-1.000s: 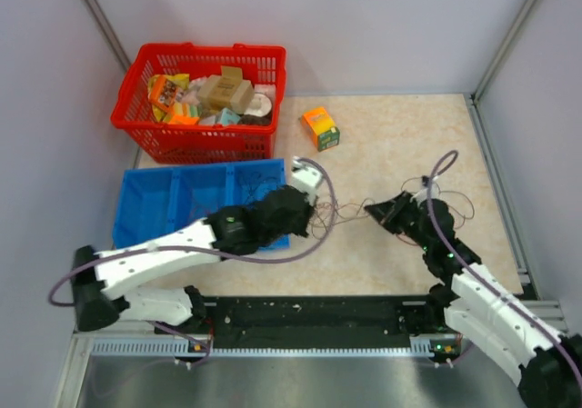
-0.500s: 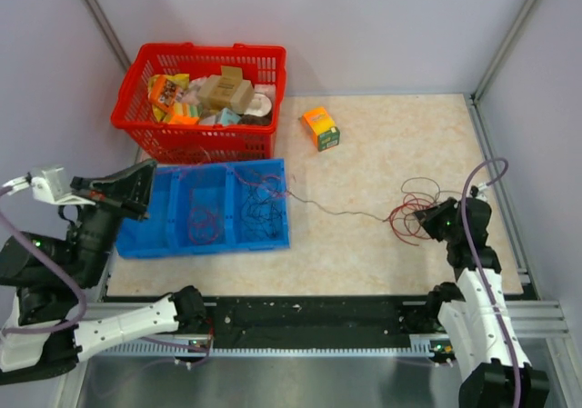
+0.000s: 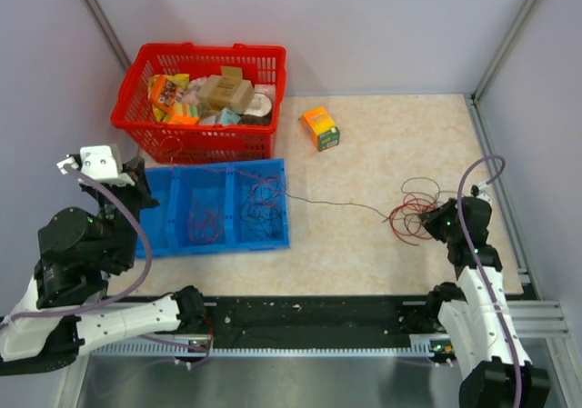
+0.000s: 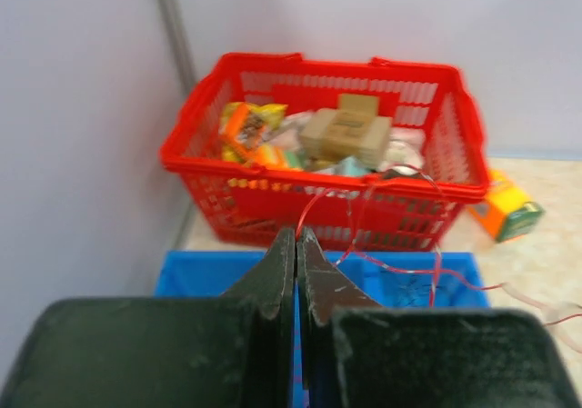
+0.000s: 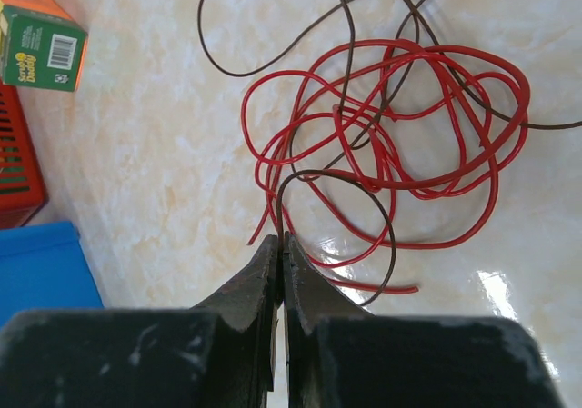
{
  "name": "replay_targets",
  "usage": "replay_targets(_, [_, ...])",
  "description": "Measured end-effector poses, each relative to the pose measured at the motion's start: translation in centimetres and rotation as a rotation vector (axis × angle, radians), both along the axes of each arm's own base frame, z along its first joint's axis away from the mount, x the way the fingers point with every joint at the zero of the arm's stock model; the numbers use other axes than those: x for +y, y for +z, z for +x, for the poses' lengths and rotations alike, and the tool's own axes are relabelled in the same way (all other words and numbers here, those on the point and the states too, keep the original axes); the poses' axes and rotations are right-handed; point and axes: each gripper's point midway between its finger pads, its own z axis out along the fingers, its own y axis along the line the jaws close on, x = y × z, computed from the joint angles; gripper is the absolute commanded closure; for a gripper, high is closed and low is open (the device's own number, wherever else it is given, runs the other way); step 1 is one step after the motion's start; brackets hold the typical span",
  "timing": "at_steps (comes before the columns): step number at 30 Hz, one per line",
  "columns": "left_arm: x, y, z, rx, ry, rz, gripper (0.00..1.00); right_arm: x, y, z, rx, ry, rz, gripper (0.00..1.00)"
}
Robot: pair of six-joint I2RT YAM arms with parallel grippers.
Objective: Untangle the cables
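Note:
The cables are thin red and dark brown wires. A red coil (image 5: 400, 126) crossed by dark brown strands (image 5: 309, 35) lies on the table at the right (image 3: 409, 215). More strands lie in the blue bin (image 3: 259, 204), and one thin dark strand (image 3: 336, 204) stretches from the bin to the coil. My right gripper (image 5: 282, 237) is shut on a dark brown cable at the coil's near edge (image 3: 429, 223). My left gripper (image 4: 298, 233) is raised past the bin's left end (image 3: 145, 194), shut on a red cable (image 4: 364, 208) that loops up in front of the basket.
A red basket (image 3: 195, 135) full of packets stands at the back left, behind the blue three-part bin (image 3: 150, 226). An orange and green box (image 3: 320, 127) sits on the table behind the middle. Grey walls close in both sides.
A second ago both grippers met near the middle of the table. They have drawn apart, the left one up past the bin's left end, the right one to the right side.

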Motion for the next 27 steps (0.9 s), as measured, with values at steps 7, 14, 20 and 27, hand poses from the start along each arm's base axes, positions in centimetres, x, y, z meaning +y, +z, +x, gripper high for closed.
replay_targets(7, [6.9, 4.6, -1.9, -0.087, 0.176, -0.021, 1.00, -1.1, -1.9, -0.3, 0.060, -0.050, 0.011, 1.00])
replay_targets(14, [14.1, 8.5, -5.2, -0.165, 0.217, -0.267, 1.00, -0.3, -3.3, -0.4, 0.084, -0.017, 0.081, 1.00])
replay_targets(20, [6.9, 4.9, -1.9, -0.065, 0.184, -0.026, 1.00, 0.5, -2.6, -0.2, 0.051, 0.030, 0.102, 1.00])
replay_targets(27, [-4.4, -2.4, 4.4, 0.092, 0.117, 0.384, 1.00, 1.0, -2.5, -0.3, 0.040, 0.070, 0.098, 1.00])
